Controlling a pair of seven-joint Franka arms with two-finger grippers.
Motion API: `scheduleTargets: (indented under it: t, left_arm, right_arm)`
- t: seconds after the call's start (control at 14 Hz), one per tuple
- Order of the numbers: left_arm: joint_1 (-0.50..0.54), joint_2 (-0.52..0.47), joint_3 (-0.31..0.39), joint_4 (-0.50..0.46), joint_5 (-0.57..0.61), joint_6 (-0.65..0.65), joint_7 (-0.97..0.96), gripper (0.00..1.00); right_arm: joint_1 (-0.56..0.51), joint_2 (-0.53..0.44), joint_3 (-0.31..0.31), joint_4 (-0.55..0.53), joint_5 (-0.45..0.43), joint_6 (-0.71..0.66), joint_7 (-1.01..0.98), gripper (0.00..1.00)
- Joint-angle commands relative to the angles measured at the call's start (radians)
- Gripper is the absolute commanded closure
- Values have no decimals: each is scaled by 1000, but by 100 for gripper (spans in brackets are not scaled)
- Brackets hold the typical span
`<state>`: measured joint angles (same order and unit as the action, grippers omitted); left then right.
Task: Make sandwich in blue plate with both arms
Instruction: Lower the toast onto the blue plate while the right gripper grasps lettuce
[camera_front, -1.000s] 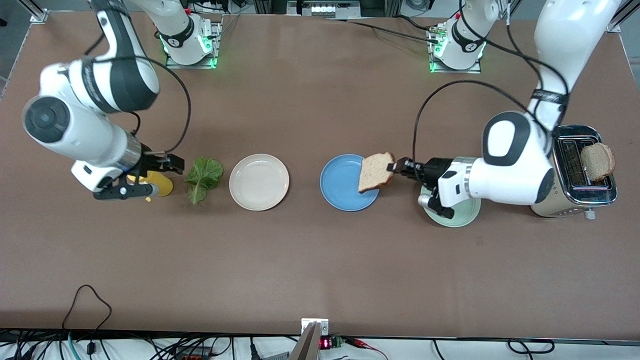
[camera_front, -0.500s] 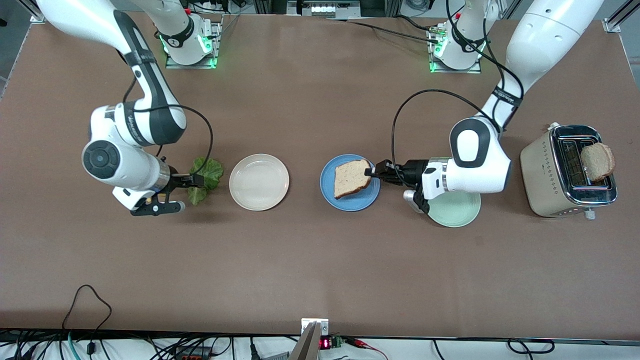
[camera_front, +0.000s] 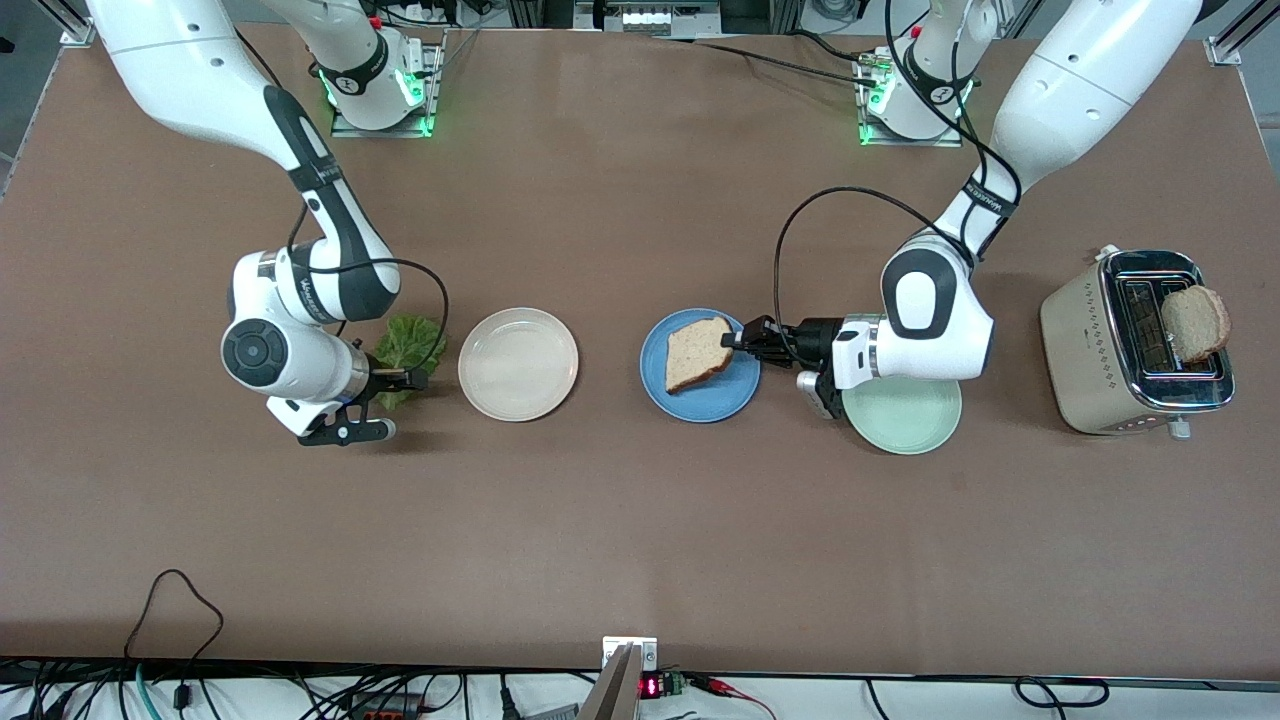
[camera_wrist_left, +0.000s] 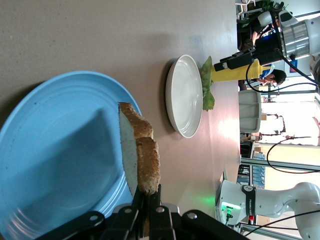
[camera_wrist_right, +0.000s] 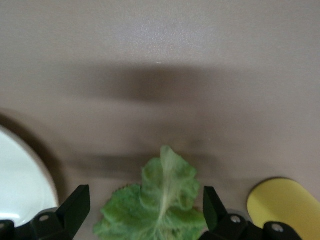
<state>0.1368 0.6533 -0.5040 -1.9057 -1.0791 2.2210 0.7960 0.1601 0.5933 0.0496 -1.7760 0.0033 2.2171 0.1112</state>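
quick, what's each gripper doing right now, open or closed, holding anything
Left gripper: shut on the bread slice, over the blue plate.
Right gripper: open, holding nothing, its fingers on either side of the lettuce leaf.

The lettuce leaf (camera_front: 408, 346) is half covered by the right arm's wrist at its 8 o'clock side in the front view, and the yellow bottle (camera_wrist_right: 283, 201) is hidden there altogether — cut off by the frame edge in the right wrist view. The mint-green plate (camera_front: 905, 415) is overlapped at 12 o'clock by the left arm.
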Motion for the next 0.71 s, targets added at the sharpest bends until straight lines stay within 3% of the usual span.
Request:
scheduleTargets:
  t: [0.0, 0.07, 0.14, 0.29, 0.36, 0.43, 0.5, 0.64]
  left_arm:
    - [-8, 26, -2, 7, -30, 9, 45, 100]
    - [-10, 34, -4, 8, -30, 9, 54, 100]
    - [-10, 39, -4, 8, -32, 8, 66, 100]
    - [-10, 40, -2, 8, -32, 8, 71, 93]
    - [-10, 40, -2, 10, -30, 8, 71, 70]
    - [-8, 39, -1, 11, -27, 8, 72, 24]
    - [-3, 36, 2, 11, -16, 5, 72, 0]
    - [10, 17, 10, 14, 42, -6, 71, 0]
  right_arm:
    - [4, 22, -5, -2, -8, 39, 4, 0]
    - [4, 31, -7, -2, -9, 52, -1, 0]
    - [4, 31, -7, -2, -9, 52, -2, 10]
    - [4, 31, -7, -2, -29, 49, -4, 43]
    - [3, 31, -7, -2, -34, 47, -5, 58]
    - [1, 33, -7, -3, -34, 46, -7, 70]
    - [-2, 33, -7, -3, -34, 44, -8, 81]
    - [-4, 31, -7, -8, -34, 44, -13, 97]
